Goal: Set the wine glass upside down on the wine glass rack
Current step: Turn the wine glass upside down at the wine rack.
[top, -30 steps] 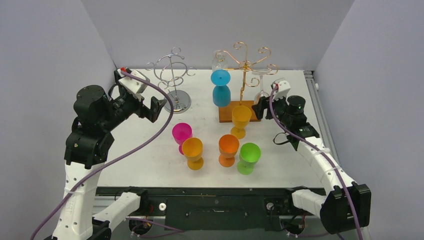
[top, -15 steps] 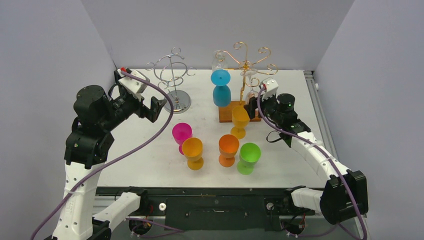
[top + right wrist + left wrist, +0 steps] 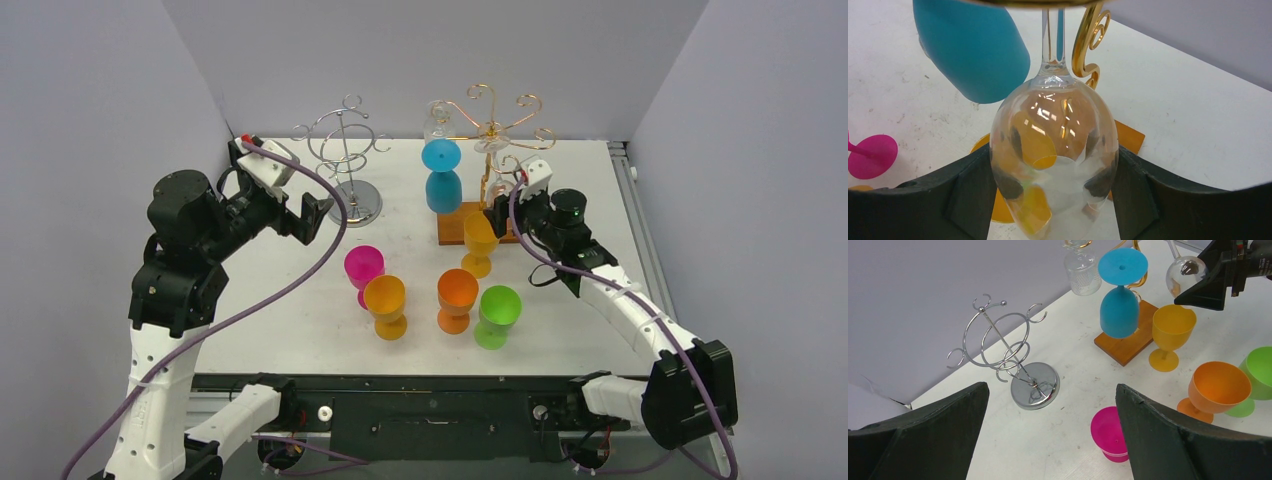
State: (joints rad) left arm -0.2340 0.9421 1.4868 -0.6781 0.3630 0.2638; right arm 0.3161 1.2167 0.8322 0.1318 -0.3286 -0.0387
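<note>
One clear, stem-up wine glass [image 3: 1054, 150] sits clamped in right jaws; left jaws gape.

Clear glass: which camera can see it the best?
The right wrist view: the clear glass fills it, upside down, between the right gripper's fingers. The left wrist shows it small in a corner; the top view, mostly hidden.

Inside a robotics lab test cell: left arm [image 3: 160, 355] and right arm [image 3: 638, 318], white-and-black, mounted at the near edge of a white bench [image 3: 590, 170] boxed in by plain grey partition walls [image 3: 400, 60]. Purple cables [image 3: 343, 222] trail from both wrists. A chrome rack [image 3: 357, 205] stands just ahead of the left gripper [image 3: 318, 212]; a gold rack [image 3: 452, 230] just beyond the right gripper [image 3: 500, 212], with bright plastic goblets [image 3: 458, 290] nearer the arms' bases than either gripper.
</note>
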